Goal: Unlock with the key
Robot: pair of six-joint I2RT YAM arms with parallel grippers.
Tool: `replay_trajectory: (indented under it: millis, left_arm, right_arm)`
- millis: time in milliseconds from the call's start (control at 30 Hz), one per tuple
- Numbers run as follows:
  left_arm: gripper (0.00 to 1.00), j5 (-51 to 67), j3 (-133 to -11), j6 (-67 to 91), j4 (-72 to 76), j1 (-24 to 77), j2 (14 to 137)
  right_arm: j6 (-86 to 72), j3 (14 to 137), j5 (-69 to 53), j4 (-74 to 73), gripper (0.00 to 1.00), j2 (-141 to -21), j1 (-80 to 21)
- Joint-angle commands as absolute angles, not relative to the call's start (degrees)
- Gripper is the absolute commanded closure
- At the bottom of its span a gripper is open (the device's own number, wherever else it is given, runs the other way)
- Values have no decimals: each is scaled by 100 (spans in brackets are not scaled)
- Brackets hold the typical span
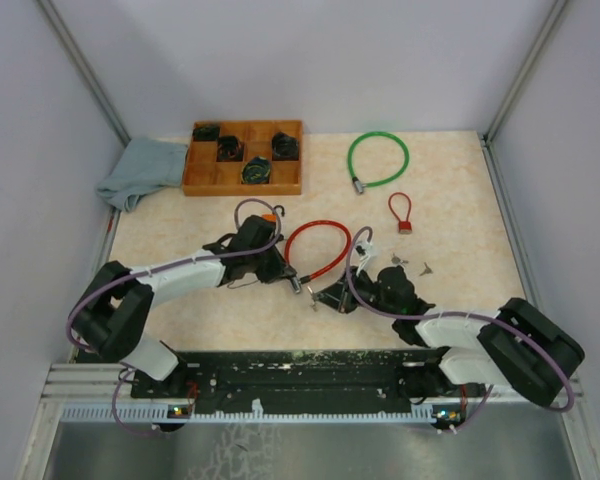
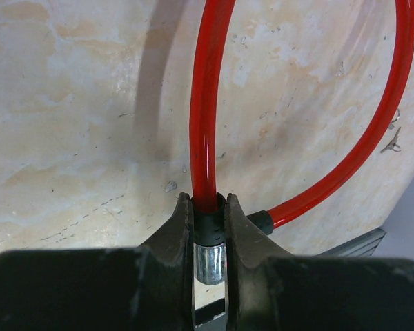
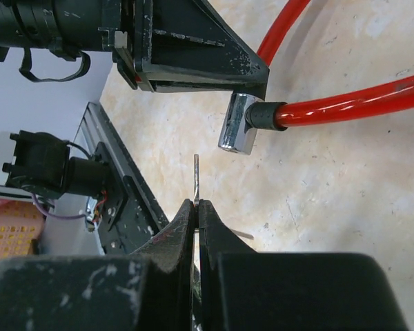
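- Lying near the middle of the table (image 1: 460,200), the red cable lock (image 2: 202,103) is seen as a closed loop, its two ends met at a metal lock barrel (image 3: 236,125) with a black collar.
- The collar is clamped between the narrow jaws of the left gripper (image 2: 208,207), so the barrel is held just clear of the table surface and projects past the fingertips.
- The key (image 3: 196,176) is pinched in the fully closed jaws of the right gripper (image 3: 196,207); only a thin edge of the blade is shown, pointing up towards the barrel but apart from it and a little to one side.
- The step in hand is judged to be insertion: the blade tip should be brought in line with the keyhole before any push is made. The keyhole face itself cannot be made out, so alignment should be checked from the wrist view.
- The barrel should be kept firmly clamped while the key is advanced slowly and squarely; a skewed approach could make the thinly held key slip or twist in the jaws.
- Further out, loose keys (image 1: 420,267), a small red padlock (image 1: 401,213), a green cable lock (image 1: 377,158), a wooden tray (image 1: 243,185) and a cloth (image 1: 140,172) are left untouched.
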State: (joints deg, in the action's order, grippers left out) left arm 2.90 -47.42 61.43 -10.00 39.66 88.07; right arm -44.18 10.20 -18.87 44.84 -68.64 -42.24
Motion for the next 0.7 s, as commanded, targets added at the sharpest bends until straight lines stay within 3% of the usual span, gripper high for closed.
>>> replay_trajectory:
  millis: [0, 300, 667]
  left_arm:
    - [100, 512, -4499, 6710, -133, 3875, 8543]
    - [100, 802, -4206, 7129, 493, 3798, 8657]
    - [100, 967, -4098, 7269, 752, 3788, 8642]
  right_arm:
    - [-4834, 1165, -1870, 5231, 100, -7099, -4340]
    - [-4984, 1431, -1851, 4556, 100, -7422, -4360]
    - [-5314, 1298, -1609, 5006, 100, -7787, -4354]
